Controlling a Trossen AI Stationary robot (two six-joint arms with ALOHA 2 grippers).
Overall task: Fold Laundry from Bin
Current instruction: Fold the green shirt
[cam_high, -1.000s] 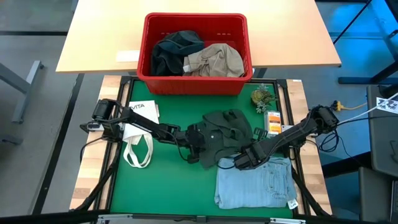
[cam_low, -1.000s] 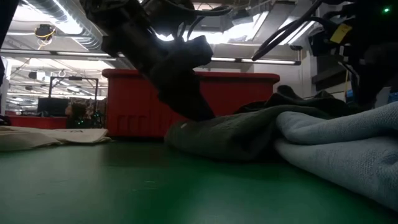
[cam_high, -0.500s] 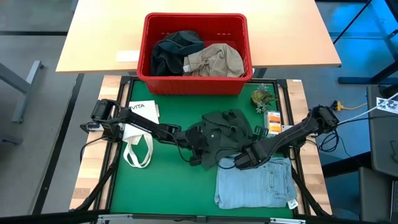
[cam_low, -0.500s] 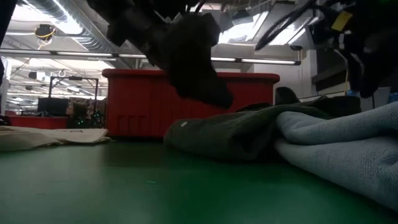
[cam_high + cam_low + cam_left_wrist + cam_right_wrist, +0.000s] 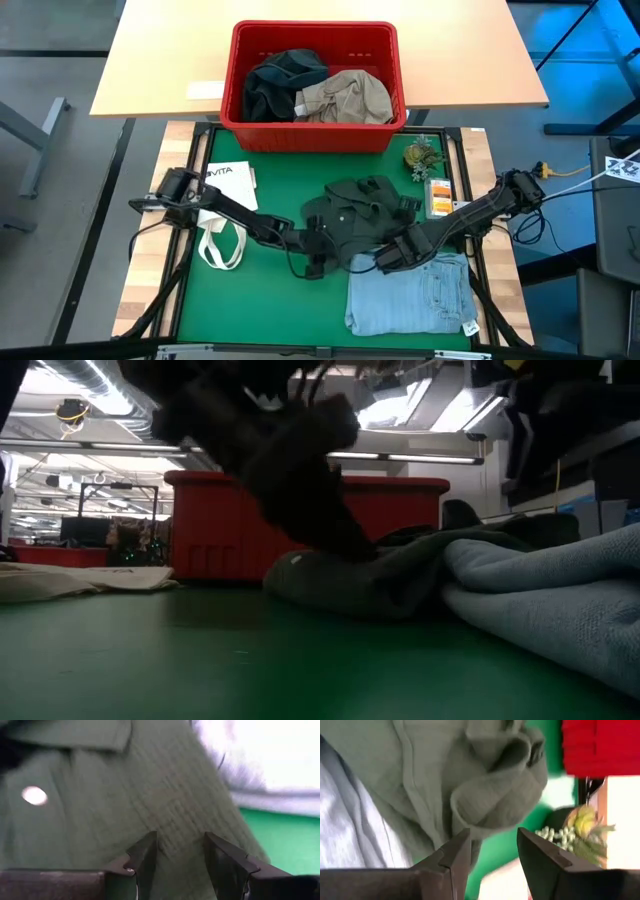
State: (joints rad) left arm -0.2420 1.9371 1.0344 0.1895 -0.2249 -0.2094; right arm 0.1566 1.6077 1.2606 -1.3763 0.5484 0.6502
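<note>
Green matting covers the table [image 5: 260,290]. From above, the left gripper [image 5: 312,243] sits at the dark green shirt's [image 5: 362,215] edge, the right gripper [image 5: 387,259] between shirt and folded jeans [image 5: 412,298]; the red bin [image 5: 315,138] lies beyond both, holding more clothes.

At table height, the shirt [image 5: 350,575] rests against the jeans [image 5: 540,595].

Left wrist: fingers [image 5: 142,857] spread, empty, over the shirt [image 5: 100,795].

Right wrist: fingers [image 5: 455,855] spread, nothing between, shirt [image 5: 470,785] ahead.
</note>
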